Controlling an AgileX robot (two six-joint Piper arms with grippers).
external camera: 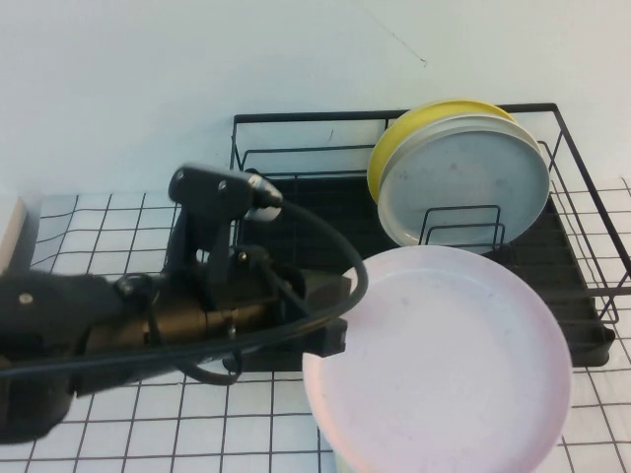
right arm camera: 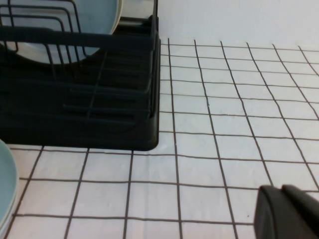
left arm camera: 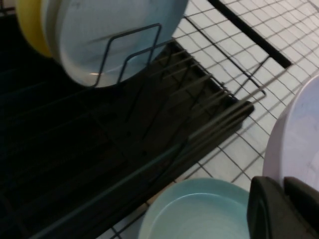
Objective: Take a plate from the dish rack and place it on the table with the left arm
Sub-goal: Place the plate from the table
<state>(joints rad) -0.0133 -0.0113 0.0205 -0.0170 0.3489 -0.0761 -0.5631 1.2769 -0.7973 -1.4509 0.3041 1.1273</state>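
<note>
The pale pink-lilac plate [external camera: 444, 360] is held tilted in front of the black dish rack [external camera: 296, 212], above the gridded white table [external camera: 118, 246]. My left gripper [external camera: 333, 340] is shut on the plate's left rim. In the left wrist view the two black fingers [left arm camera: 269, 209] pinch the plate's edge [left arm camera: 299, 129], with the left gripper [left arm camera: 285, 183] over a mint-green plate. My right gripper [right arm camera: 281, 191] shows only in the right wrist view. It is shut and empty, low over the table [right arm camera: 224, 124] to the side of the rack [right arm camera: 75, 99].
A grey plate [external camera: 463, 182] and a yellow plate [external camera: 409, 128] stand upright in the rack's dividers. A mint-green plate [left arm camera: 199, 214] lies on the table under the pink one, close to the rack's front edge. A pale box [external camera: 12, 232] sits at far left.
</note>
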